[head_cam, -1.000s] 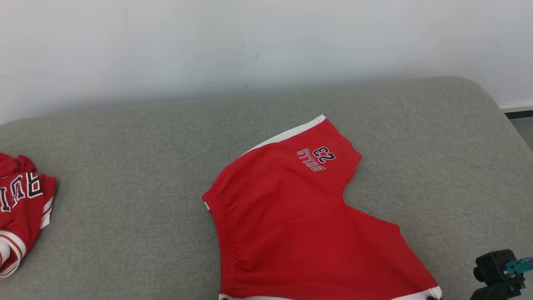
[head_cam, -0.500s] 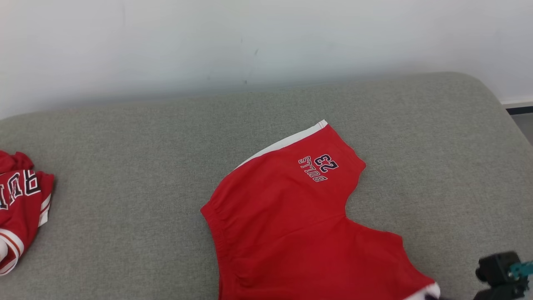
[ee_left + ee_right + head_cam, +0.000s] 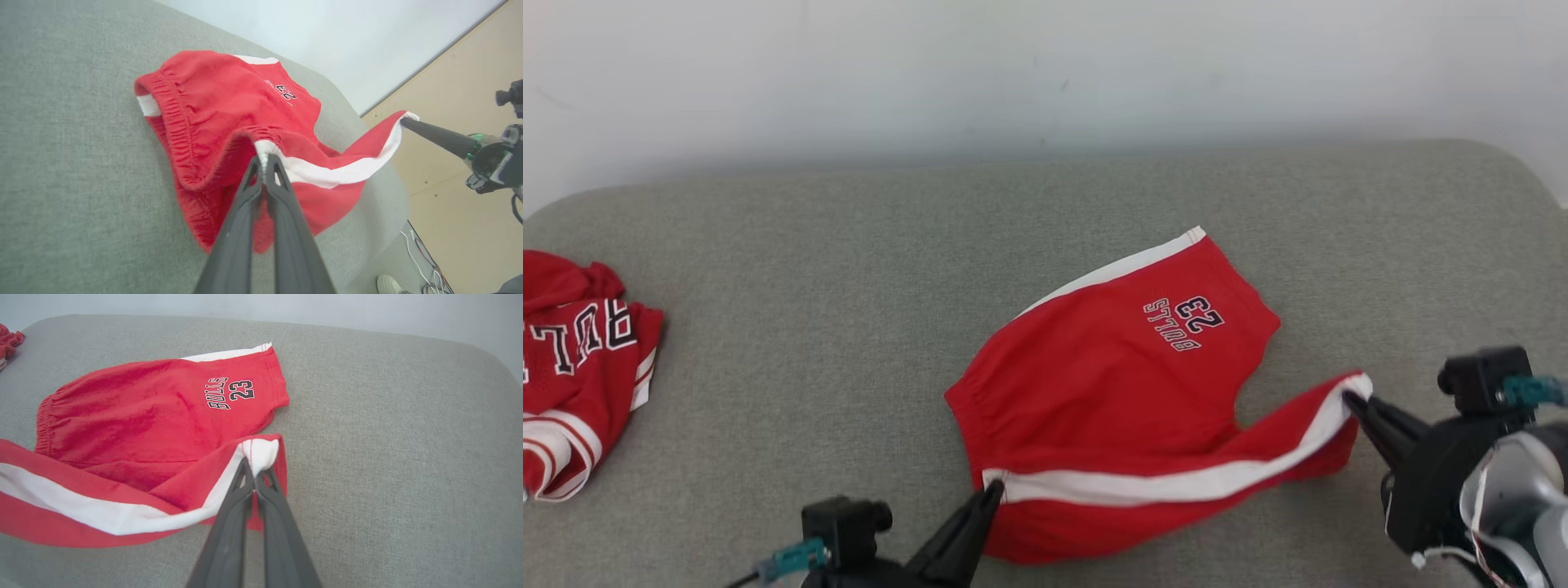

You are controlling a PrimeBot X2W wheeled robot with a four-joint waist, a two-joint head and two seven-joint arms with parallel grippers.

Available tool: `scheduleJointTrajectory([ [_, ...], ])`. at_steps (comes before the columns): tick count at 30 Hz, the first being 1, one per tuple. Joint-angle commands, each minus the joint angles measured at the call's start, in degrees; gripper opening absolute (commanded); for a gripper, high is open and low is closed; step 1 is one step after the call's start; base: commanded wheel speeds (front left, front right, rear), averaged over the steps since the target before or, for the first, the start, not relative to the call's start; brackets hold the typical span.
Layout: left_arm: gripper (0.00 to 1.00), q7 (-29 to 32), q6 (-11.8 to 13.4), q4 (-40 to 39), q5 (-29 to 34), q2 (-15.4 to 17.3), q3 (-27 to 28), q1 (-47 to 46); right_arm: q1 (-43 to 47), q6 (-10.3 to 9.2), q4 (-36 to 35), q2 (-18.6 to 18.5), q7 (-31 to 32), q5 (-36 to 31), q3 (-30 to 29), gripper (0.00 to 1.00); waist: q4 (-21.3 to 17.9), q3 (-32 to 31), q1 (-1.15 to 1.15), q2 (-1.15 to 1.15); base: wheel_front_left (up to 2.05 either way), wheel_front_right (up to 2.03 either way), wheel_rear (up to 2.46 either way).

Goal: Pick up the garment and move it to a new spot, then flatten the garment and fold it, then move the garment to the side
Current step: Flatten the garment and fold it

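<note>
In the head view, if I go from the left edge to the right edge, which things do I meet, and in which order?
crumpled red jersey → left end effector, shut on the waistband corner → red shorts → right end effector, shut on the white-striped leg hem

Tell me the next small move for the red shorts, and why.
Probably carry the held striped edge over the far leg to fold. The left gripper pinches its waistband end, the right gripper its hem end, both lifted; the far leg lies flat.
</note>
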Motion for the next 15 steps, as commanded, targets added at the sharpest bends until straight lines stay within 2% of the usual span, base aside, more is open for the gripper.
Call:
scheduleJointTrajectory([
  [1, 0.00, -0.06, 0.35, 0.43, -0.11, -0.52, 0.41, -1.44, -1.72, -0.14, 1.07, -0.75, -0.61, -0.15, 0.69, 0.00, 0.86, 0.87, -0.01, -0.01, 0.00, 0.00, 0.00],
  [4, 0.00, -0.02, 0.91, 2.21, -0.05, -2.22, 1.11, -4.78, -6.73, -0.14, 5.11, -1.83, -3.33, -0.99, 2.75, 0.00, 2.08, 2.03, -0.01, -0.01, 0.00, 0.00, 0.00],
  [8, 0.00, 0.07, 2.87, 5.49, 1.01, -4.47, 1.69, -9.25, -13.43, -0.15, 10.10, -2.87, -7.49, -2.66, 4.61, 0.00, 3.56, 3.97, -0.01, -0.01, 0.00, 0.00, 0.00],
  [15, 0.00, -3.20, 5.88, 11.81, 2.48, -8.91, 3.43, -15.85, -23.96, -0.14, 20.36, -1.46, -13.66, -5.13, 7.21, 0.00, 5.87, 7.83, -0.01, -0.01, 0.00, 0.00, 0.00],
])
